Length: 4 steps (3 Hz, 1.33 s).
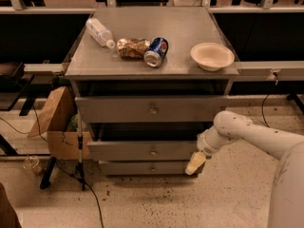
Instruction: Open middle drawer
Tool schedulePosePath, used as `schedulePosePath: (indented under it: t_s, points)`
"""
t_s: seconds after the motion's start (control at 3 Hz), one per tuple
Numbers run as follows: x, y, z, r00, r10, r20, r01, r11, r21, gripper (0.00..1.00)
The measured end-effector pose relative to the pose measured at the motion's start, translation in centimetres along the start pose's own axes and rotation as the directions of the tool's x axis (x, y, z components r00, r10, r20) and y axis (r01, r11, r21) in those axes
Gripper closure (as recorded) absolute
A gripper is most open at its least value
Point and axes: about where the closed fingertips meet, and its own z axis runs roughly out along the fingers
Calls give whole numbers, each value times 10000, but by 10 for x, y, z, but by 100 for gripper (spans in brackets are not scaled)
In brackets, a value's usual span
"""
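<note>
The middle drawer (pixel 123 150) is a flat grey front with a small round knob (pixel 153 152) at its centre. It sits between the widest drawer (pixel 114 109) above and the narrowest drawer (pixel 128 167) below. A dark gap shows above the middle drawer's front. My gripper (pixel 195 163), cream-tipped on a white arm (pixel 247 134) coming in from the right, hangs at the right end of the middle drawer. It points down beside the lower drawer's right corner and is well right of the knob.
The cabinet top (pixel 190 27) holds a plastic bottle (pixel 99 32), a snack bag (pixel 133 47), a blue can (pixel 156 52) and a beige bowl (pixel 212 56). A cardboard box (pixel 54 122), stand legs and cables (pixel 78 175) are on the floor at the left.
</note>
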Motion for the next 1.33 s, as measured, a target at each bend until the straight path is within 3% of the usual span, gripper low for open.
schedulePosePath:
  t_s: [0.67, 1.0, 1.33]
  points:
    - [1, -30, 29, 9997, 235, -14, -236, 9991, -345, 0]
    - [19, -32, 40, 9978, 633, -186, -644, 9956, -678, 0]
    - [20, -31, 38, 9975, 675, -220, -689, 9950, -725, 0]
